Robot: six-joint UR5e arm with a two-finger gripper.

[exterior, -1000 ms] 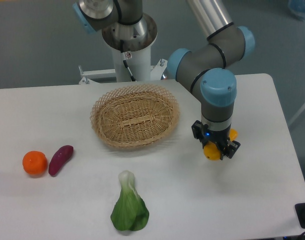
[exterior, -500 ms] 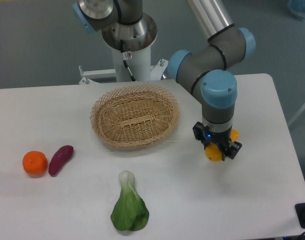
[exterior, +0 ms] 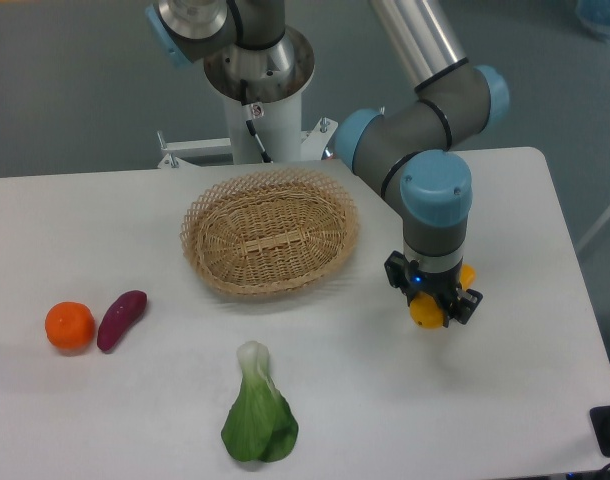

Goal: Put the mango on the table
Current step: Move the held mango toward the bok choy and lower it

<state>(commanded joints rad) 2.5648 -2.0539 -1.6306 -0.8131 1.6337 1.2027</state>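
Gripping the mango (exterior: 426,311) between its two dark fingers, the hand (exterior: 431,308) hangs low at the right of centre in the frame, below the arm's blue-capped wrist. The jaws stand closed on the fruit, one finger on each side of it. Whether the fruit already touches the counter (exterior: 505,390) cannot be told from this view; the white surface shows a faint shadow beneath it.

To finish the step well, the hand should probably sink straight down until the fruit rests on the surface, then part its fingers gently and evenly so the fruit is not nudged sideways. Letting go too high could let a smooth, rounded fruit roll, so a low release seems wise. Afterwards a straight lift would keep the fingers from dragging it. The spot beneath is bare counter, near the wicker basket (exterior: 270,240) at the upper middle but clear of its rim.

Most of the mango is hidden by the hand. What shows is a smooth yellow-orange bulge below the fingers and a small yellow tip peeping out to the right of the wrist, which suggests the fruit lies roughly crosswise in the grip.

Further out, a leafy green vegetable (exterior: 259,415) lies at lower centre.
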